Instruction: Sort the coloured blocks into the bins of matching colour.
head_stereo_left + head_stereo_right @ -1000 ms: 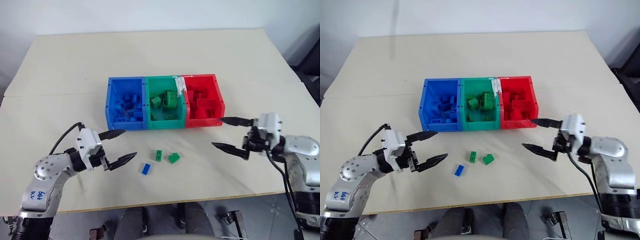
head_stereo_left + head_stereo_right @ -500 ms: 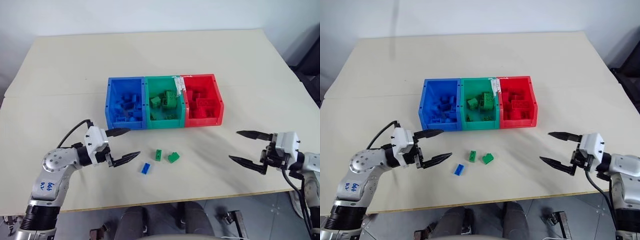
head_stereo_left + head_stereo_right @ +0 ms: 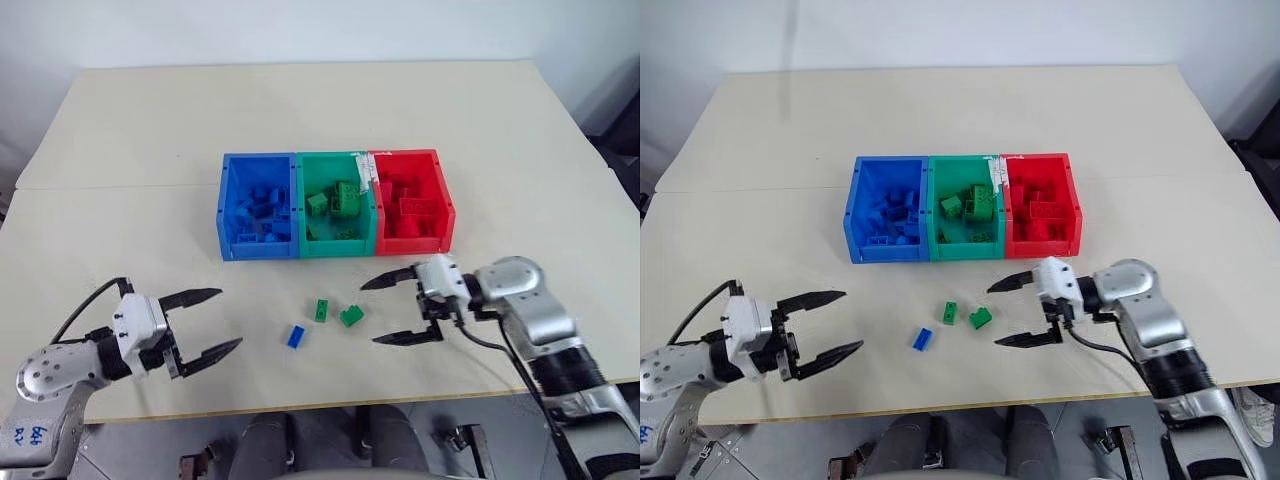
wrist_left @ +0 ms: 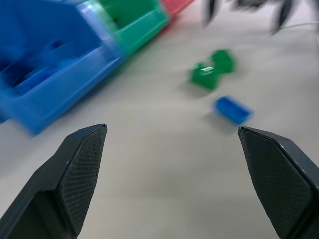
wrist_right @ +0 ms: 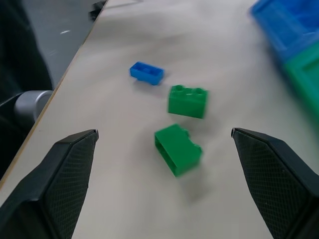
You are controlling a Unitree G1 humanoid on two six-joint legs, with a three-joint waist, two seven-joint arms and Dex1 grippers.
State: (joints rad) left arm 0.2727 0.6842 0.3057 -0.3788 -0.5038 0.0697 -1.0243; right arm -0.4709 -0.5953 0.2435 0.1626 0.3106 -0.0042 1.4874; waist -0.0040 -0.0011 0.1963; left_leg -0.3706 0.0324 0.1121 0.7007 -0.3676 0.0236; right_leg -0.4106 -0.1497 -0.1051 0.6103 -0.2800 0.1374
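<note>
Tabletop (image 3: 120,150): right gripper (image 3: 396,309), jaws spread and empty, sits just right of nearer green block (image 3: 350,316), closer than left gripper (image 3: 206,321), also spread and empty.

Looks like a robotics lab or test room, not a home. Across the middle of the frame, a large pale beige table (image 3: 300,110), bare apart from a sorting set-up: at centre, three plastic bins in a row, a blue bin (image 3: 257,207), a green bin (image 3: 337,204) and a red bin (image 3: 411,200), with a few loose toy bricks (image 3: 322,310) just below. Along the top, a plain white wall (image 3: 300,30). At the bottom right, grey floor (image 3: 500,430), possibly tiled.
</note>
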